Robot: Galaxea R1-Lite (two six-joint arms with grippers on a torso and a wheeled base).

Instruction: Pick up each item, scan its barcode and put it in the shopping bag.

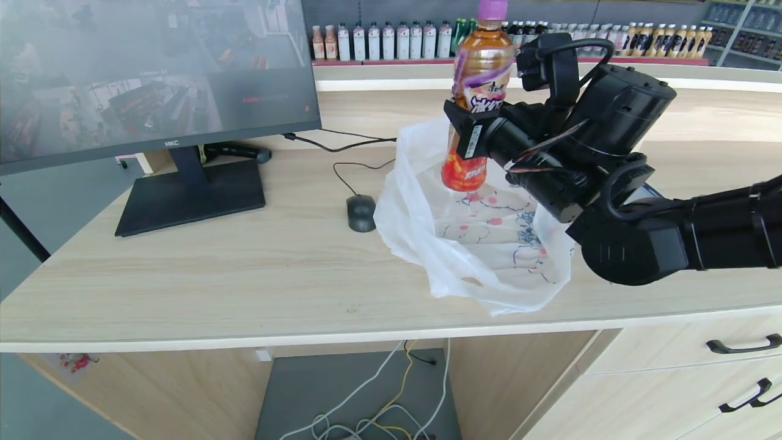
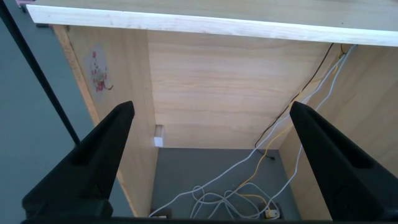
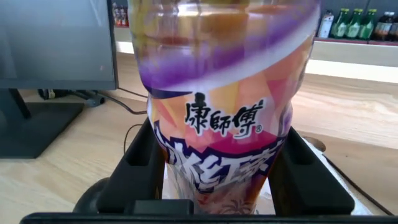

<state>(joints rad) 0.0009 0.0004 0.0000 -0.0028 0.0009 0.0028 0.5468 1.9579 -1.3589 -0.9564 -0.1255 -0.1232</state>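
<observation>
While the right claw [image 1: 467,131] clenches the bottle [image 1: 482,67], the shopping bag [image 1: 415,232] lies open on the counter [image 1: 244,275] beneath it.
Bottle is upright, orange drink with a purple cap, gripped about its labelled middle on both sides, its base over the bag's mouth; the right wrist view confirms both fingers pressed to the label [image 3: 217,180]. Bag is white, translucent, near the counter's front edge. Mouse [image 1: 360,212] lies just beside the bag, monitor [image 1: 153,73] stands farther to the robot's left. Left claw [image 2: 211,155] is spread wide, grasping nothing, below the counter's edge facing cables [image 2: 230,193] in the recess.
</observation>
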